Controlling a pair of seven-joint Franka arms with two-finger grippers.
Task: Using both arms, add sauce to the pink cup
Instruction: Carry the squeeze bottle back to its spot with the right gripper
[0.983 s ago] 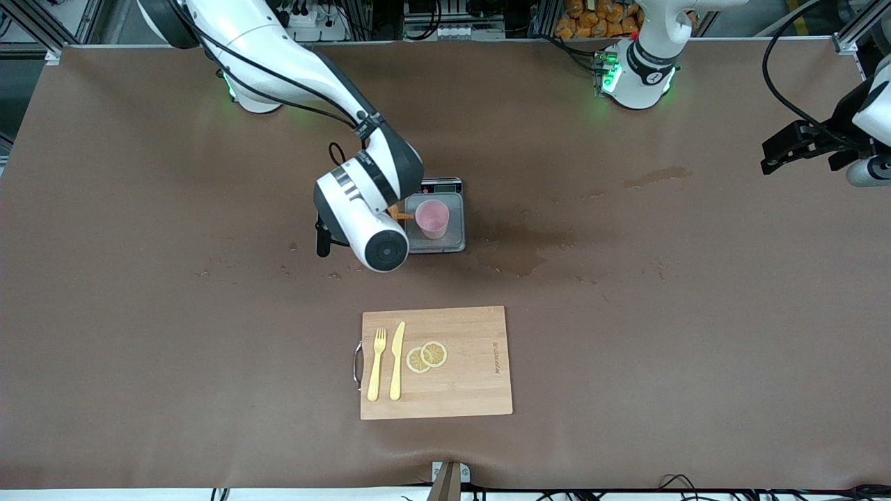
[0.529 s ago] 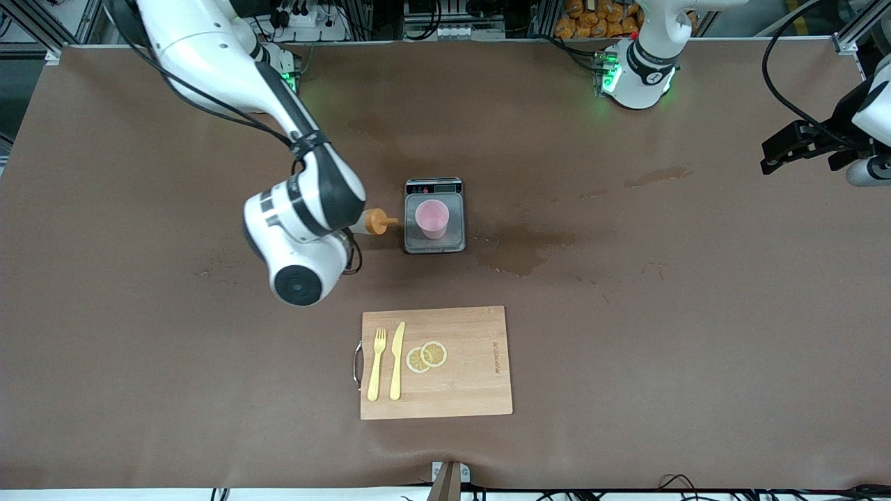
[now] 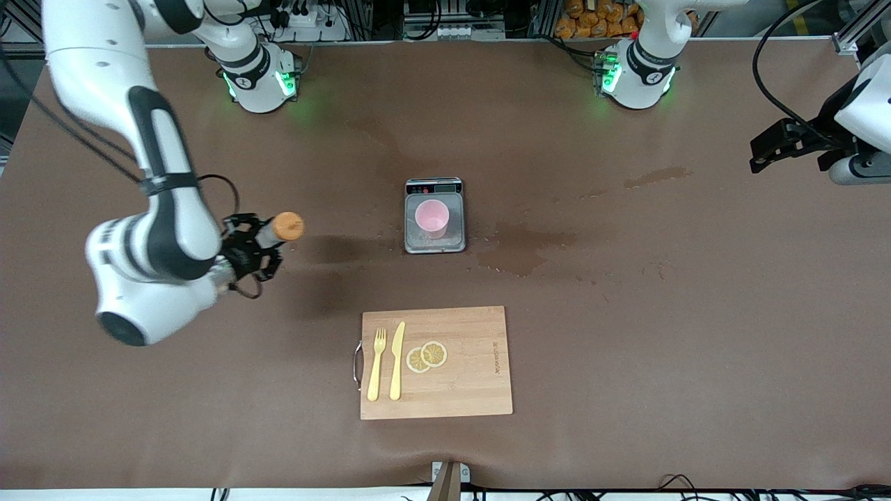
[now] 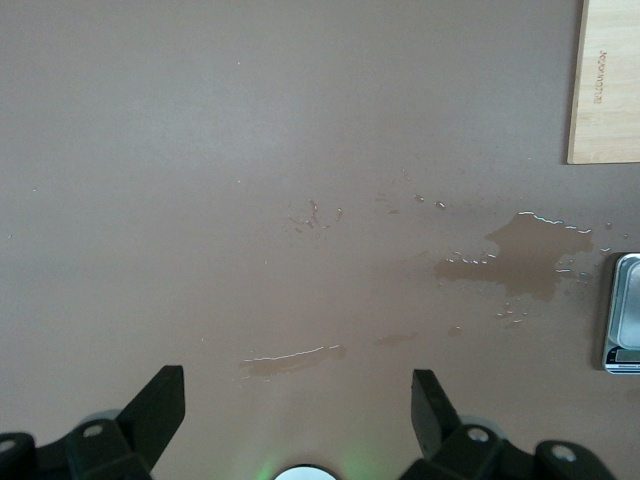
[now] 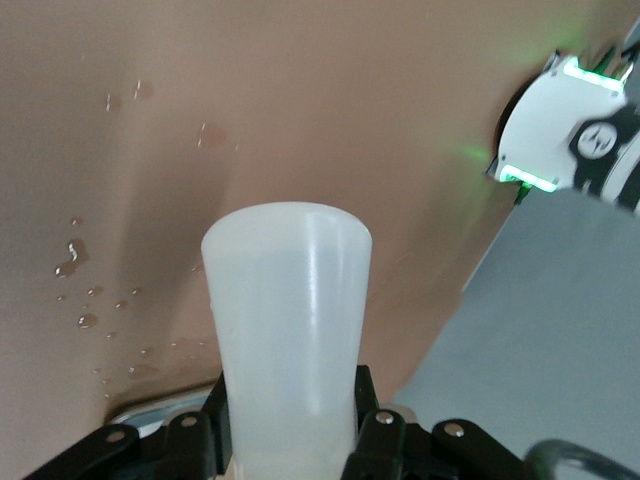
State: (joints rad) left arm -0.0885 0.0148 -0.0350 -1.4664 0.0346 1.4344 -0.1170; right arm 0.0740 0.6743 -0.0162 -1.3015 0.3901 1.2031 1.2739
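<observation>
A second ago our right tool (image 3: 259, 240) had the sauce (image 3: 278, 228) tipped at the rim of the pink cup (image 3: 431, 217), with the orange nozzle reaching over it. Since then we have swung that arm away across the counter (image 3: 626, 334) toward the right arm's end, and the bottle has gone with it. It now hangs over bare counter, well apart from the cup, with its orange cap pointing back toward the scale (image 3: 434, 216).

In the right wrist view the whitish bottle body (image 5: 290, 330) sits between the tool's fingers (image 5: 375, 440), which are clamped on it. We judge the grip may be easing, though the bottle has not been let go.

The pink cup stands upright on the grey scale near the middle of the counter, farther from the front camera than the cutting board (image 3: 436, 362). We cannot tell from here how much sauce went in. A wet stain (image 3: 518, 250) lies on the counter just beside the scale, toward the left arm's end.

Our left tool (image 3: 769, 149) waits over the counter's edge at the left arm's end, its fingers (image 4: 155, 410) spread wide and holding nothing.

To us this reads as pouring finished: the retreat suggests the bottle is being carried off to be set down.
</observation>
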